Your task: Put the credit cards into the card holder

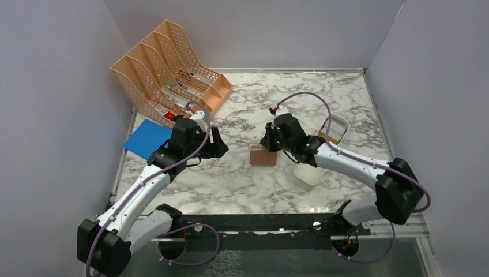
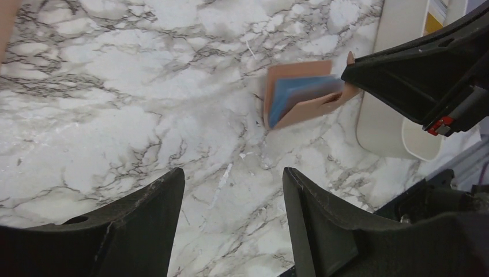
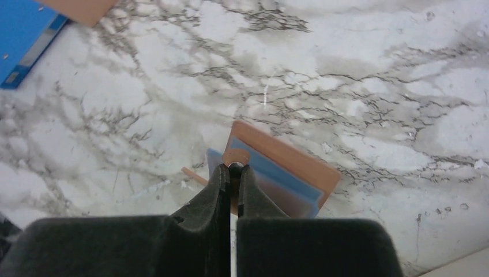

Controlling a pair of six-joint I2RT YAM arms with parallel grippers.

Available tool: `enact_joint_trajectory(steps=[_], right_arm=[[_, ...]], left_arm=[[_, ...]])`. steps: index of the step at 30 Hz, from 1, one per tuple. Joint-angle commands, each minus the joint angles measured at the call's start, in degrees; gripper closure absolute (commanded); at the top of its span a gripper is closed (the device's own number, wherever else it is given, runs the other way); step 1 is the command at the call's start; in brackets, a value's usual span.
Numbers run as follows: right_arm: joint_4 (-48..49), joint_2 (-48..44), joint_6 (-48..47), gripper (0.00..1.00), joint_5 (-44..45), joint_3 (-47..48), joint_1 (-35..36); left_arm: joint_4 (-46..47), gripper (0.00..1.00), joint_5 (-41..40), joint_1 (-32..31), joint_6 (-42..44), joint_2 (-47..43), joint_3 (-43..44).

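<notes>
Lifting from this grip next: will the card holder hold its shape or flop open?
Probably floppy: the card holder gapes open where the right gripper pinches one edge. Likely light, given its thin leaves. Pushed, it may slide on the smooth table.

Pinkish-tan card holder (image 3: pixel 288 158), light-blue lining

Grey-veined white marble-pattern tabletop (image 1: pixel 242 184) between plain pale lilac walls (image 1: pixel 52 115) at left, back and right

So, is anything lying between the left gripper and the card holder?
No: the left wrist view shows only bare marble table between the left gripper and the card holder.
</notes>
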Motion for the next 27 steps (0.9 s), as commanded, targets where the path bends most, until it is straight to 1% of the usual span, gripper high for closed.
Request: enact_joint_trajectory(steps=[1,5,8,12,14,16,19,21,23,27], right_arm=[[8.2,-5.8,-10.1,0.99,-11.6,-3.9,0.3],[10.8,-8.8,-12.9,0.99,-17.5,-5.5,0.3],[13.6,-10.9,-14.9,0.99,-22.3,-7.2,0.3],[20.5,-13.1,-16.2,0.96,-27.7,-10.3,0.3],[22.9,-13.2,-16.8,0.95,-30.2,-10.3,0.3],[24.1,-12.6,-16.7,0.95,-31.1,-9.2,0.3],[25.6,-11.6,-15.9,0.95,-31.4,-7.7,0.3],[25.8,-10.7,-15.0,0.95,-31.6,-6.7,0.3],[25.9,-9.6,-13.9,0.95,-31.2,-5.8,0.3],[26.9,-8.2,-12.4,0.95,-31.0,-5.0,0.3]], left_arm=[[3.9,0.34,9.2,-0.1,-1.7,1.4,0.5],[7.2,0.35,13.7,-0.1,-4.5,2.9,0.0],[6.9,0.41,16.8,-0.1,-7.0,4.9,-0.2],[8.1,0.43,15.8,-0.1,-10.4,5.6,-2.8],[10.0,0.43,16.6,-0.1,-11.5,5.2,-4.4],[13.9,0.42,20.1,-0.1,-12.8,4.5,-6.1],[22.2,0.38,27.0,-0.1,-14.4,2.5,-9.1],[24.1,0.37,26.8,-0.1,-14.6,0.6,-10.0],[25.1,0.36,24.9,-0.2,-14.9,-1.2,-10.3],[30.0,0.36,25.5,-0.2,-16.0,-3.1,-11.6]])
